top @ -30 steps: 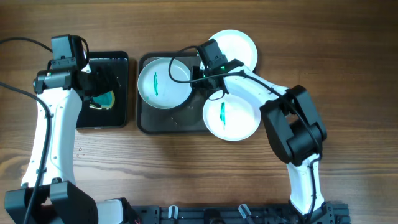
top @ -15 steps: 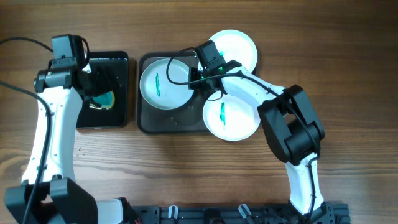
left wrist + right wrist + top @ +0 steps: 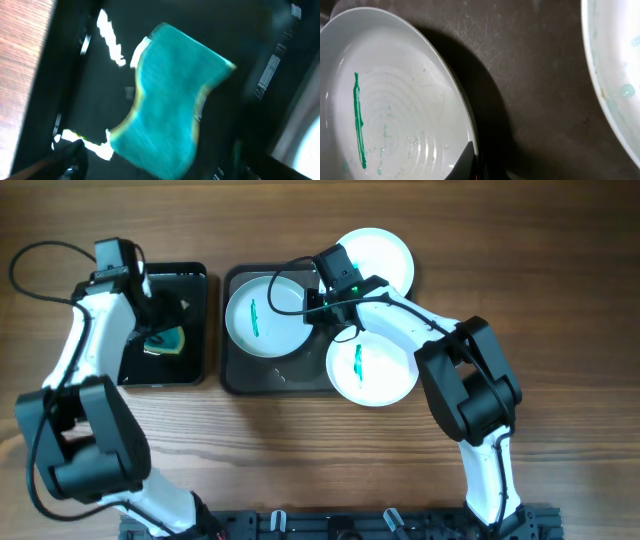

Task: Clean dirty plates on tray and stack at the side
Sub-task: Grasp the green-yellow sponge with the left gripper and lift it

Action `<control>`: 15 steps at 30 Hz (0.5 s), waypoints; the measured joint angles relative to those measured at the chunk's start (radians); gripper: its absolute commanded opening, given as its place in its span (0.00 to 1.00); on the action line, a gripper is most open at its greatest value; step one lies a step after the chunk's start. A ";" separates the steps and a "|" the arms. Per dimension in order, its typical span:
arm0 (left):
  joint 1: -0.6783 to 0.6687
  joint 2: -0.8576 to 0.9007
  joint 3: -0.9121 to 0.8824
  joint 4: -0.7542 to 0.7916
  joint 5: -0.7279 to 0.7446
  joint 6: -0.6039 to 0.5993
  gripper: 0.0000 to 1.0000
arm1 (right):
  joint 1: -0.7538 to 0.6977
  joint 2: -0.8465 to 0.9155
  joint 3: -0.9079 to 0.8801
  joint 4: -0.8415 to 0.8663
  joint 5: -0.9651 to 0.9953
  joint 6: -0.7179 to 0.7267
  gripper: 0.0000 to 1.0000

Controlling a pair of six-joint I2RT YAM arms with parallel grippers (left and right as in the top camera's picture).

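Observation:
A white plate (image 3: 262, 315) with a green streak lies on the dark tray (image 3: 240, 375); it also shows in the right wrist view (image 3: 395, 115). My right gripper (image 3: 315, 300) is shut on this plate's right rim, one finger lying on the rim (image 3: 470, 160). A second streaked plate (image 3: 372, 367) overlaps the tray's right edge, and its rim shows in the right wrist view (image 3: 615, 75). A third streaked plate (image 3: 378, 258) sits at the back right. My left gripper (image 3: 152, 315) is open just above the teal sponge (image 3: 165, 340), with its fingers (image 3: 157, 160) on either side of the blurred sponge (image 3: 172, 100).
The sponge lies in a black tray (image 3: 195, 290) to the left of the dark tray. The black tray's rim and the wooden table (image 3: 20, 60) show at the left of the left wrist view. Cables run over the plate from the right arm.
My left arm has swung and its gripper has moved closer over the sponge. The plate in my right gripper has shifted slightly to the right.

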 measured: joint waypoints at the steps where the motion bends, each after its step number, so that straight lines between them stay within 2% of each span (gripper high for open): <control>1: 0.014 0.014 0.000 0.022 0.006 0.013 0.80 | 0.000 0.000 0.000 0.000 0.000 0.000 0.04; 9: 0.034 0.079 0.000 0.085 0.075 0.105 0.59 | 0.000 0.000 0.000 0.001 0.001 0.000 0.04; 15: 0.024 0.082 0.000 0.103 0.095 0.132 0.53 | 0.000 0.000 0.000 0.000 0.001 0.000 0.04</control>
